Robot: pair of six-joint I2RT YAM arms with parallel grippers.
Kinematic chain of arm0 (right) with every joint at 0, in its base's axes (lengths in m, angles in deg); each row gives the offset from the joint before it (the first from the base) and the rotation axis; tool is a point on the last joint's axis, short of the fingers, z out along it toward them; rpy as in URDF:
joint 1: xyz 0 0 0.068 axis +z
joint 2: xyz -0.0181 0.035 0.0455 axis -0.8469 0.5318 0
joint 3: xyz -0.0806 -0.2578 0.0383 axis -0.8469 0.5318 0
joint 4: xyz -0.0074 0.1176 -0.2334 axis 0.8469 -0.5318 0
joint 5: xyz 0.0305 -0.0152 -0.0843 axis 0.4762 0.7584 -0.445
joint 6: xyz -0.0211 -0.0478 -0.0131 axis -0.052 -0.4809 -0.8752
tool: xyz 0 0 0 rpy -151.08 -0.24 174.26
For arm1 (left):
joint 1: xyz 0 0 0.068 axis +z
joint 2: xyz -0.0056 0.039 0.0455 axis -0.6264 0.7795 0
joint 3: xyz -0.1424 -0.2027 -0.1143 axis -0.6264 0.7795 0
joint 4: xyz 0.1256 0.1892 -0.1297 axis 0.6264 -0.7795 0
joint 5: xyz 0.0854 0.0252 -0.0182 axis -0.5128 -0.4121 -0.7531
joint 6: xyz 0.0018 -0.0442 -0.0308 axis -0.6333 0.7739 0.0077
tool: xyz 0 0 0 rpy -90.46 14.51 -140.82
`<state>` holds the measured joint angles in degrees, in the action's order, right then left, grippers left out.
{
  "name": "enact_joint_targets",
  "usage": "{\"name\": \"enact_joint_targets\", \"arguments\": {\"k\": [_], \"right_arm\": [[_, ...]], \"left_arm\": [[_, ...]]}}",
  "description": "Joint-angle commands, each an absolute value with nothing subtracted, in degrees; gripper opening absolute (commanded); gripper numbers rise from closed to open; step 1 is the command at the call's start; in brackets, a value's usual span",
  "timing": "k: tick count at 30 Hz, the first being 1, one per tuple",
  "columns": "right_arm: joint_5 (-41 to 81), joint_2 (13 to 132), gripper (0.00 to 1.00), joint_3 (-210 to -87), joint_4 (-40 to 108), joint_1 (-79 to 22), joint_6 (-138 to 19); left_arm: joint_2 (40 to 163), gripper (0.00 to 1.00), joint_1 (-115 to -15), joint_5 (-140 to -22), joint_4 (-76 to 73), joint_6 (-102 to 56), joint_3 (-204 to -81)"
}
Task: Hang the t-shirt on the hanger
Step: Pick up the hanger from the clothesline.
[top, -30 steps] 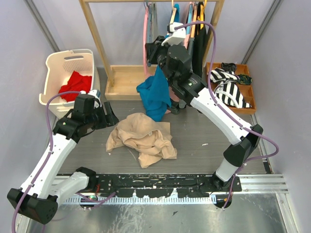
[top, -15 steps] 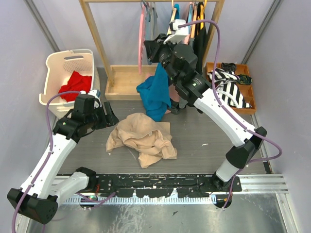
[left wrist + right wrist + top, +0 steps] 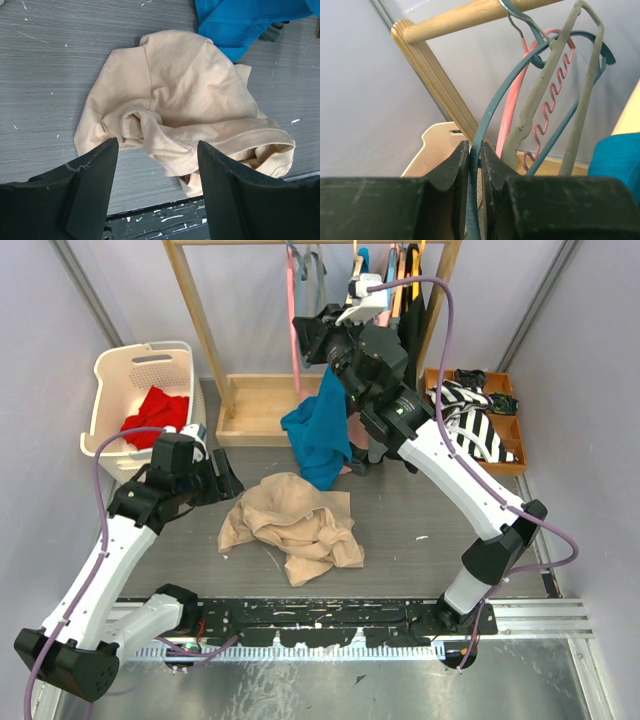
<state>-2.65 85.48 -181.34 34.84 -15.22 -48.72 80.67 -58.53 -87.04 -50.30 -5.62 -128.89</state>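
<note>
Rising toward the round wooden rail (image 3: 465,17), the right gripper (image 3: 475,170) stayed pinched on a thin blue-grey plastic hanger (image 3: 487,115) – seemingly not the pale grey plastic hanger (image 3: 585,90) alongside – while the crumpled beige cloth t-shirt (image 3: 190,95) lay untouched on the table (image 3: 420,510) under the left gripper (image 3: 157,145), its jaws spread.

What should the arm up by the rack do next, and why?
Probably the right gripper should let go and shift over to the grey hanger. It is shut on the blue hanger instead, with the grey one hanging right beside it. The t-shirt lies crumpled, on no hanger yet.
</note>
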Motion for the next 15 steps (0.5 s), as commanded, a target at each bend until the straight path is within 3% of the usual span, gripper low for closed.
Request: {"name": "enact_joint_targets", "arguments": {"k": [1, 15], "right_arm": [[1.6, 87.3, 0.01, -185.1, 37.7, -15.4, -49.0], [8.8, 93.8, 0.01, -192.0, 34.4, -15.6, -46.8]], "left_arm": [[80.4, 0.71, -58.3, -87.1, -50.4, -5.9, -131.6], [80.6, 0.71, -58.2, -87.1, -50.4, -6.0, -131.9]]}}
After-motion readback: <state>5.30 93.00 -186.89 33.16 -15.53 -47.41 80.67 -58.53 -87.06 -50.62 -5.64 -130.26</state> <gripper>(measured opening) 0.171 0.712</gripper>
